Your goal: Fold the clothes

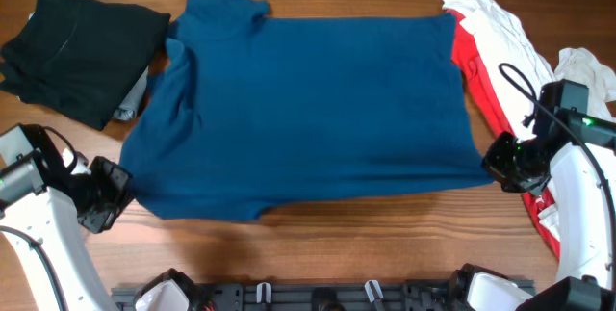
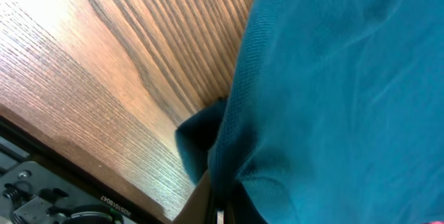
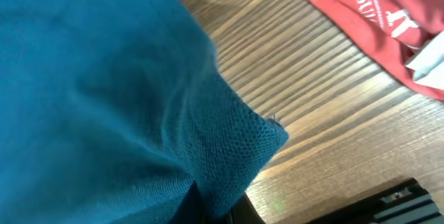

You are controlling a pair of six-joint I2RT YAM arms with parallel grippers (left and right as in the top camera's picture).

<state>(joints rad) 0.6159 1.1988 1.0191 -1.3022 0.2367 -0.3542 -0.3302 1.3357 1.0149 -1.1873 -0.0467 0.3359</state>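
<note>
The deep-blue polo shirt (image 1: 308, 109) lies spread over the middle of the table, collar at the far left. My left gripper (image 1: 114, 195) is shut on its near-left corner; in the left wrist view the blue cloth (image 2: 333, 92) fills the right side and is pinched at my fingers (image 2: 223, 213). My right gripper (image 1: 499, 165) is shut on the shirt's near-right corner; in the right wrist view the blue cloth (image 3: 125, 92) bunches into my fingers (image 3: 215, 213). Red (image 1: 481, 80) and white (image 1: 491, 17) T-shirts lie at the right.
A folded black garment (image 1: 82, 46) lies at the far left, with a bit of grey cloth (image 1: 130, 111) beside it. The red shirt with white lettering (image 3: 374, 16) lies near my right gripper. A dark rail (image 1: 318, 297) runs along the near table edge.
</note>
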